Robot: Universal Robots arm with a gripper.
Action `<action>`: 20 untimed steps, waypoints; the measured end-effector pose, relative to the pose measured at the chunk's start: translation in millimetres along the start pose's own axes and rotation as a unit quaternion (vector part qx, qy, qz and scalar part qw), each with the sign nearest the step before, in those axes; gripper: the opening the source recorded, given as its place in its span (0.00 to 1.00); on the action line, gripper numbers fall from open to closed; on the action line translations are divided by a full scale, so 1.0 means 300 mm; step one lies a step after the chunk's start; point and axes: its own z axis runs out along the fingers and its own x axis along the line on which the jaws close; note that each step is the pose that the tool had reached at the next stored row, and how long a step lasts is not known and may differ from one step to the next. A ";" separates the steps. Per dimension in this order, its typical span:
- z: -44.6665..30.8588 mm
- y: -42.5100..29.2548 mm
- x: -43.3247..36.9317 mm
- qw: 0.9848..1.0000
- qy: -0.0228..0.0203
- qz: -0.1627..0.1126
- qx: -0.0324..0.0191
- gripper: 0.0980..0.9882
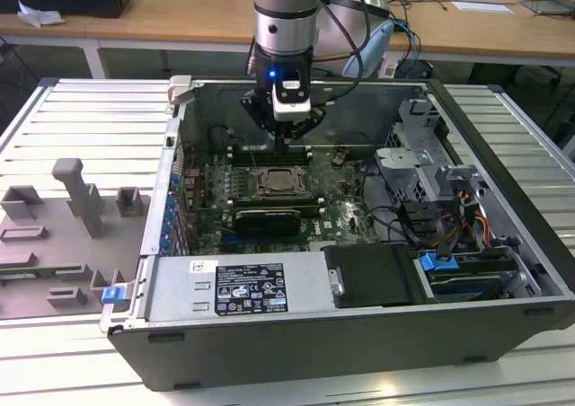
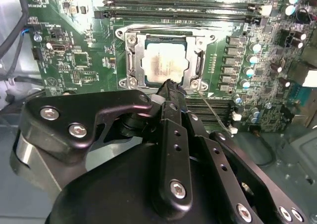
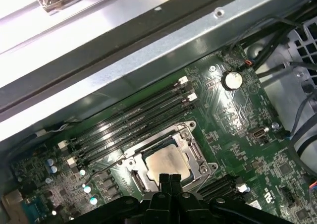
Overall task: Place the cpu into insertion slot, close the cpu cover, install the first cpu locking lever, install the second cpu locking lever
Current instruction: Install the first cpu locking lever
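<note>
The cpu (image 2: 159, 65) lies flat in the insertion slot (image 1: 282, 183), its pale metal top showing. The silvery cpu cover (image 2: 132, 56) lies down around it as a frame. My gripper (image 2: 171, 84) hangs just above the socket's edge, fingers pressed together and holding nothing. In the first wrist view the cpu (image 3: 166, 162) sits right beyond my gripper (image 3: 169, 177), with the cover (image 3: 192, 145) around it. A thin wire lever (image 2: 216, 113) runs out slantwise from one socket corner over the board. In the exterior view the gripper (image 1: 284, 142) stands over the socket's far side.
Long black memory slots (image 2: 183, 6) flank the socket. The open computer case (image 1: 296, 334) walls in the board, with a drive cage and cables (image 1: 449, 199) at the exterior view's right. Grey fixtures (image 1: 81, 199) stand outside the case at that view's left.
</note>
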 end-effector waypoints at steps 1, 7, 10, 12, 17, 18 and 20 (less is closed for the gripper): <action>0.000 0.000 0.000 1.000 0.000 -0.006 0.000 0.01; 0.007 0.000 0.000 0.998 0.001 -0.056 -0.001 0.01; 0.013 0.000 0.000 0.994 0.002 -0.110 -0.002 0.01; 0.013 0.000 0.000 0.992 0.002 -0.122 -0.003 0.01; 0.013 0.000 0.000 0.988 0.003 -0.156 -0.004 0.01; 0.013 0.000 0.000 0.986 0.003 -0.168 -0.004 0.01; 0.013 0.000 0.000 0.983 0.003 -0.182 -0.005 0.01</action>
